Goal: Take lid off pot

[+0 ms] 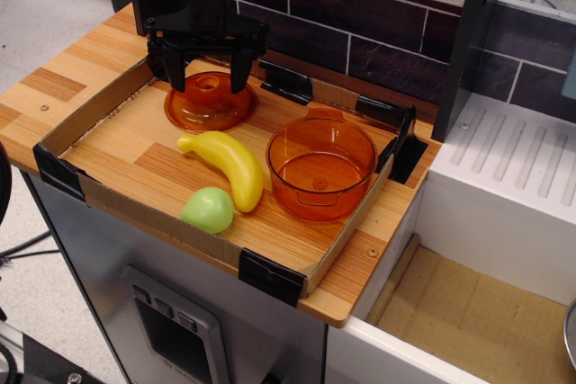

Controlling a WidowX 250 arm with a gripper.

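Observation:
The orange transparent lid lies flat on the wooden tray floor at the back left, its ring knob facing up. My black gripper hangs just above it, its fingers spread wide on either side of the knob, not touching it. The orange pot stands open and uncovered at the right of the tray, apart from the lid.
A yellow banana and a green fruit lie in the tray's front middle. Cardboard walls with black corner clips edge the tray. A dark tiled wall is behind, a white sink unit to the right.

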